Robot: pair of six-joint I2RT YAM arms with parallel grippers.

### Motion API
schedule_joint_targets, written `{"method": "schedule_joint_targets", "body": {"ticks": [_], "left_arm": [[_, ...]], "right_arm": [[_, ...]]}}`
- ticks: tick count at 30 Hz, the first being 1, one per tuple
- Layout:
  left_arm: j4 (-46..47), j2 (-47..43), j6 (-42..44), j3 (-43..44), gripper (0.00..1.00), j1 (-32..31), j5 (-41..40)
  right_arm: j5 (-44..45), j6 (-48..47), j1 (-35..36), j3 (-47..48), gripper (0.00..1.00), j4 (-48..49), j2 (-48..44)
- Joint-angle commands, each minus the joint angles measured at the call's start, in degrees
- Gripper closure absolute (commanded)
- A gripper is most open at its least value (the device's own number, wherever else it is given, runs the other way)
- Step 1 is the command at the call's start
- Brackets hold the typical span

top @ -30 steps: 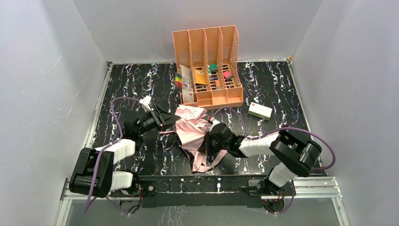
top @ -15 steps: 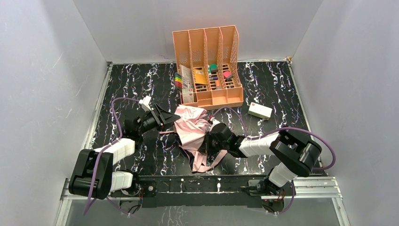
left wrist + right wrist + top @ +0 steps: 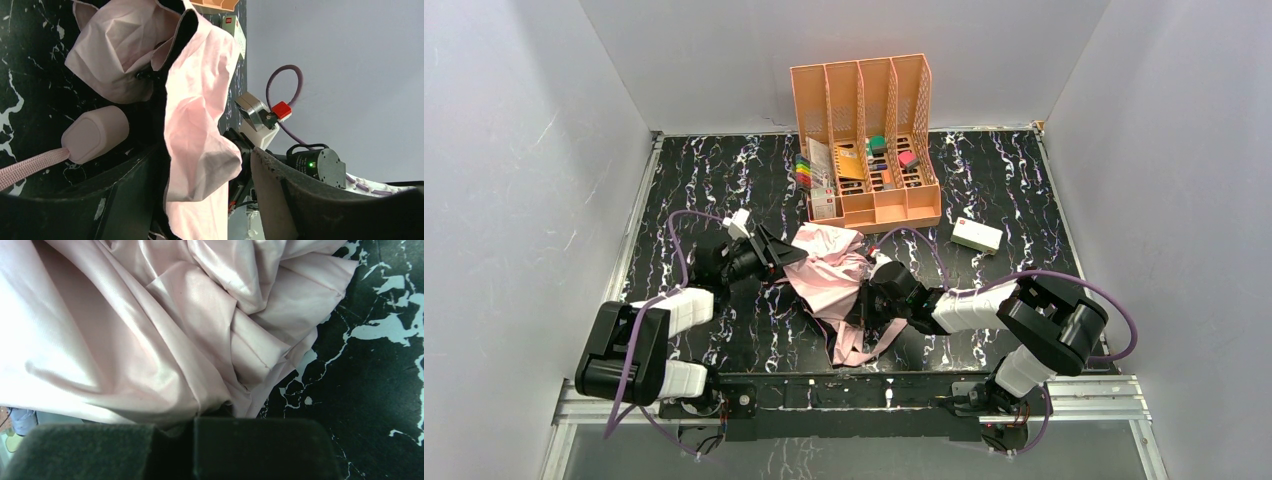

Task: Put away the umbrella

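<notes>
The umbrella (image 3: 829,275) is lying collapsed and rumpled on the black marbled table (image 3: 694,190), roughly midway between the two arms. Its pale pink fabric is bunching in loose folds, with black showing along some edges. Nearest the arm bases, its pink strap (image 3: 856,348) is trailing in a loop on the tabletop. Just beyond that, the right gripper (image 3: 865,300) is pressing into the near right side of the bundle. Seen from its wrist camera, the pads (image 3: 260,450) are sitting together with a fold of the pink fabric caught at their tips. On the bundle's left side, the left gripper (image 3: 790,256) is reaching in with its jaws standing apart. A flap of pink fabric is hanging between its fingers (image 3: 125,200), not clamped. The rounded pink handle (image 3: 95,134) is lying on the table just beside that gripper. Farther back, the orange desk organiser (image 3: 869,150) is standing near the back wall, with a small white box (image 3: 977,235) to its right.
</notes>
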Motion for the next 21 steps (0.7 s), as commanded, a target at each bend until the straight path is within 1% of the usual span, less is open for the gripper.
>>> {"method": "schedule_joint_targets", "body": {"ticks": [1, 4, 5, 8, 11, 12, 14, 16, 17, 18, 19, 21], "left_arm": [[1.4, 0.3, 0.9, 3.1, 0.41, 0.1, 2.2], [1.5, -0.1, 0.9, 3.8, 0.48, 0.1, 2.3], [1.5, -0.2, 0.8, 4.1, 0.52, 0.1, 2.3], [1.7, 0.1, 0.1, 5.3, 0.68, 0.1, 1.7], [2.3, 1.4, -0.7, 8.3, 0.79, 0.1, 2.1], [2.2, 2.3, -0.5, 10.0, 0.87, 0.1, 2.6], [1.1, 3.4, -0.5, 12.5, 0.98, 0.1, 3.1], [-0.1, 2.8, -0.9, 14.9, 1.00, -0.3, 3.7], [-5.1, 1.6, 1.3, 18.1, 1.00, -1.3, 3.7], [-16.0, 0.1, 6.9, 25.4, 1.00, -3.6, 2.2], [-23.1, -0.9, 10.6, 30.0, 1.00, -5.8, 0.1], [-28.9, -2.0, 13.1, 35.8, 1.00, -8.9, -1.4]], "right_arm": [[2.9, -2.3, 0.1, -1.1, 1.00, -7.6, 1.6], [2.9, -2.3, 0.1, -1.0, 1.00, -7.7, 1.7], [2.9, -2.3, 0.1, -0.9, 1.00, -7.7, 1.7], [2.9, -2.4, 0.1, -0.9, 1.00, -7.7, 1.8], [2.7, -2.5, 0.0, -0.9, 1.00, -7.5, 2.2], [2.7, -2.6, 0.0, -0.9, 1.00, -7.4, 2.3], [2.8, -2.4, 0.0, -1.0, 1.00, -7.3, 2.3], [2.9, -2.3, 0.1, -1.0, 1.00, -7.1, 2.4], [2.9, -2.1, 0.1, -1.0, 1.00, -6.5, 3.0], [2.7, -1.7, 0.0, -0.6, 1.00, -5.9, 4.1], [2.7, -1.3, 0.1, -0.3, 1.00, -5.4, 5.0], [3.3, 0.1, 0.0, 0.2, 1.00, -4.0, 6.6]]}}
